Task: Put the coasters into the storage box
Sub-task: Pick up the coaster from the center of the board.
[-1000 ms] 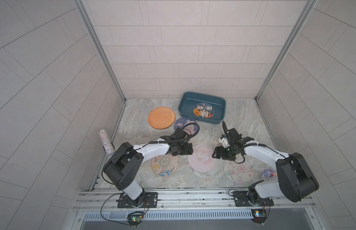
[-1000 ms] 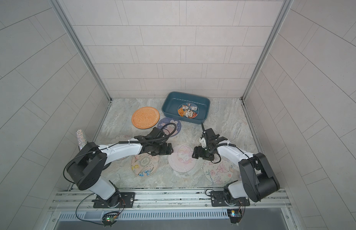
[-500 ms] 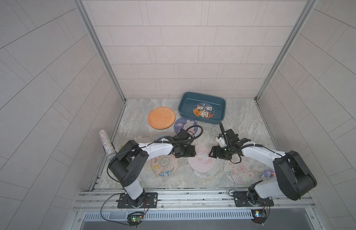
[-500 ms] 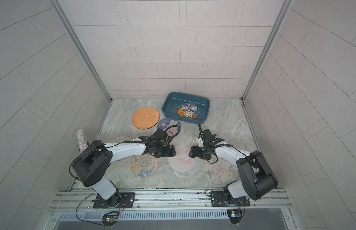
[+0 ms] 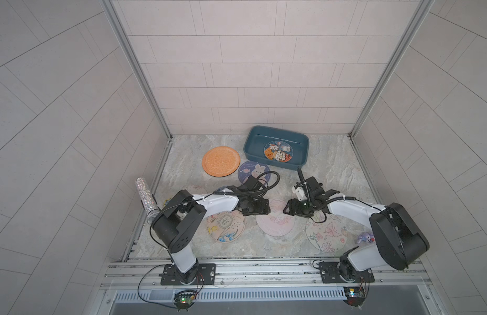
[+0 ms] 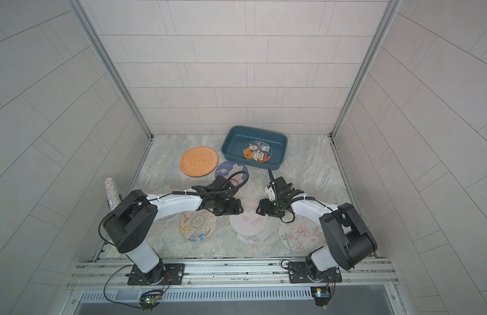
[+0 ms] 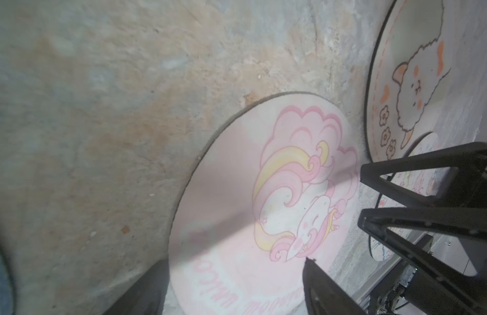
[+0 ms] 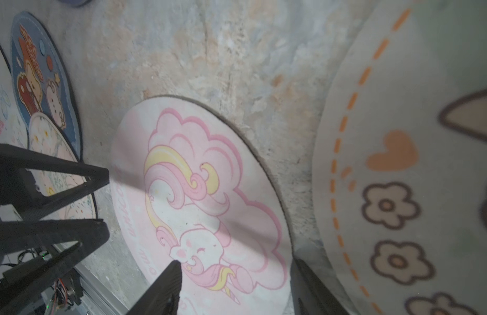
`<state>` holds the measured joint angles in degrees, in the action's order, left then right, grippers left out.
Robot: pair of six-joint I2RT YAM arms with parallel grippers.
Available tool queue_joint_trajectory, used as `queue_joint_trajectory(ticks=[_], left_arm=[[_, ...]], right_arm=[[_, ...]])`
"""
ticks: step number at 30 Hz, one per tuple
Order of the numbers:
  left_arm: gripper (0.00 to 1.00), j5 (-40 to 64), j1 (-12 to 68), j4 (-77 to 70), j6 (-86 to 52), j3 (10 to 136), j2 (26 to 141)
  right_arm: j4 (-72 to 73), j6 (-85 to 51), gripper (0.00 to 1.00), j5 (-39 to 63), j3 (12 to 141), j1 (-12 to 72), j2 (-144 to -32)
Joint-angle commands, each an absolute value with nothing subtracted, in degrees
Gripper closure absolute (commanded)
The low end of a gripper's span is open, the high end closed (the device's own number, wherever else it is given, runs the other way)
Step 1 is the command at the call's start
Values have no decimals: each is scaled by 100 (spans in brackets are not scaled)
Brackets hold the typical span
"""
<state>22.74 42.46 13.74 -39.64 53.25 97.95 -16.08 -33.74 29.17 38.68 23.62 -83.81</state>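
Note:
The pink unicorn coaster (image 5: 275,222) (image 7: 236,191) (image 8: 198,196) lies flat on the floor between my two grippers. My left gripper (image 5: 257,208) (image 7: 231,272) is open at its left edge, and the disc's edge lies between its fingers. On the opposite edge my right gripper (image 5: 290,211) (image 8: 236,261) stands open, one finger over the print. The teal storage box (image 5: 254,141) (image 6: 231,144) at the back holds one cartoon coaster (image 5: 277,150). On the floor lie an orange coaster (image 5: 221,161), a purple bunny coaster (image 5: 253,170), a pale flower coaster (image 5: 225,225) and a butterfly coaster (image 5: 328,234).
A glittery silver microphone (image 5: 145,195) leans at the left wall. A small purple toy (image 5: 365,237) sits by the right arm's base. An alpaca coaster (image 7: 400,81) with an orange dashed rim lies close beside the pink one. Tiled walls close three sides.
Both grippers have moved inward from either side onto the pink unicorn coaster's edges. The right jaws have narrowed somewhat.

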Motion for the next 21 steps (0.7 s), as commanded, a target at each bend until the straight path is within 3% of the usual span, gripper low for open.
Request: queue_joint_trajectory(ticks=[1, 7, 14, 19, 21], left_arm=[[18, 2276, 4315, 1749, -3994, 5238, 10079], [19, 2268, 4315, 1776, -3994, 5265, 10090], [23, 2255, 4316, 1806, -3993, 5257, 10063], [41, 2241, 4320, 1811, -3995, 5256, 10054], [53, 2229, 4327, 1824, -3999, 5265, 10045]], right_arm=[[-1861, -3424, 39, 2795, 3668, 2443, -8622], [-1838, -3409, 50, 2821, 3679, 2443, -8640], [-1768, -3411, 57, 2873, 3678, 2449, -8701], [-1771, -3412, 56, 2866, 3674, 2451, -8692], [-1767, -3423, 56, 2883, 3674, 2452, -8675]])
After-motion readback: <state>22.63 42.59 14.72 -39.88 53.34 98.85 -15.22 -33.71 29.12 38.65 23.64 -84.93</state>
